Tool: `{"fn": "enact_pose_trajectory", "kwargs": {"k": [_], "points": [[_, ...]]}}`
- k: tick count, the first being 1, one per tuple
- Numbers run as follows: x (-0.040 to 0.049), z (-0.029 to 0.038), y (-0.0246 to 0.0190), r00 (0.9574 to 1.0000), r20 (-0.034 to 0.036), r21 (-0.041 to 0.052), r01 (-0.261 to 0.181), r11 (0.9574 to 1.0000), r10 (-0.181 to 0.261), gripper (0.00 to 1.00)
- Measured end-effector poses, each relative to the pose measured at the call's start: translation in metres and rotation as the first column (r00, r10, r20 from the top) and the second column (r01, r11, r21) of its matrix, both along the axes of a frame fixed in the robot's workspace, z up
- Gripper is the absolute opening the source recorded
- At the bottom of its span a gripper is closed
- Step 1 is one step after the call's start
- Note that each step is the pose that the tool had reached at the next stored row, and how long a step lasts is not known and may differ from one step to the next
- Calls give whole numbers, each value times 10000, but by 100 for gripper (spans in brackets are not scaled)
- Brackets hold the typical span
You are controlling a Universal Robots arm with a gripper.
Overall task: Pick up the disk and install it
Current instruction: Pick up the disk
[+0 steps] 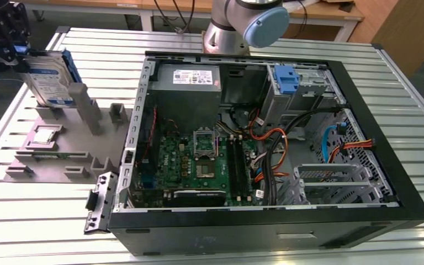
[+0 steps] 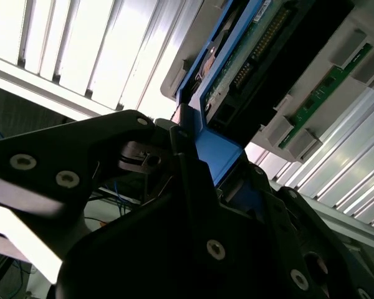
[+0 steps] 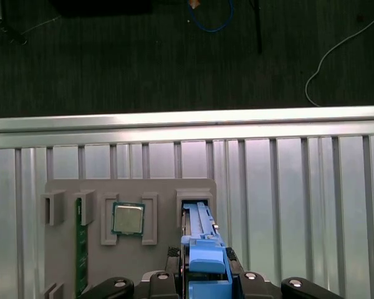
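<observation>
At the exterior view's far left, the black gripper (image 1: pixel 20 54) reaches down onto the disk (image 1: pixel 50 81), which stands on edge over the grey holder tray (image 1: pixel 57 161), well apart from the open computer case (image 1: pixel 399 190). In the second wrist view, the fingers (image 2: pixel 174 134) are apart, one on each side of the disk's blue caddy (image 2: pixel 217 151). Whether the disk's lower edge sits in its slot is unclear.
</observation>
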State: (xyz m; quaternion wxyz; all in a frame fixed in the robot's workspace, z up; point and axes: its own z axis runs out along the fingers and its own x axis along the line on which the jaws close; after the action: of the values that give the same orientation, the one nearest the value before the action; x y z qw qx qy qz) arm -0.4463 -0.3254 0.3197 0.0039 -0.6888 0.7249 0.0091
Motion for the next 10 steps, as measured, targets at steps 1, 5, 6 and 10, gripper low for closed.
{"fn": "enact_pose_trajectory", "kwargs": {"k": [1,5,6,10], "points": [[0,4,0,10000,-2,-1,0,10000,0,37],[0,25,0,10000,-4,-1,0,10000,0,37],[0,30,0,10000,-3,-1,0,10000,0,37],[0,47,0,10000,-3,-1,0,10000,0,37]]}}
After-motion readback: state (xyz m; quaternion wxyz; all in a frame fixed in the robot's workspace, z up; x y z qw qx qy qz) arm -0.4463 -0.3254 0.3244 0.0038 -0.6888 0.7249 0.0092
